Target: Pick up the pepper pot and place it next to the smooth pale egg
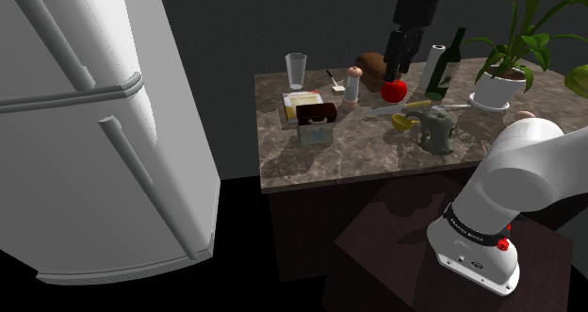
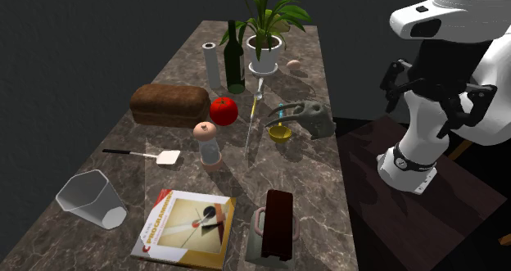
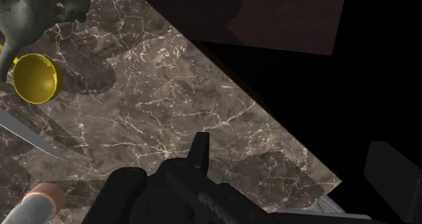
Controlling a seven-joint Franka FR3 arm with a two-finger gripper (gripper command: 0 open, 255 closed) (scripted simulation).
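Pepper pot (image 1: pixel 352 84) upright, end effector (image 1: pixel 396 63) well apart

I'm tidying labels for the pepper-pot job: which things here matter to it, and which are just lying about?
For the job: pepper pot, pale egg.
Lying about: bread loaf, red fruit, dark bottle, potted plant, paper roll, glass, spatula, book, knife, yellow bowl.
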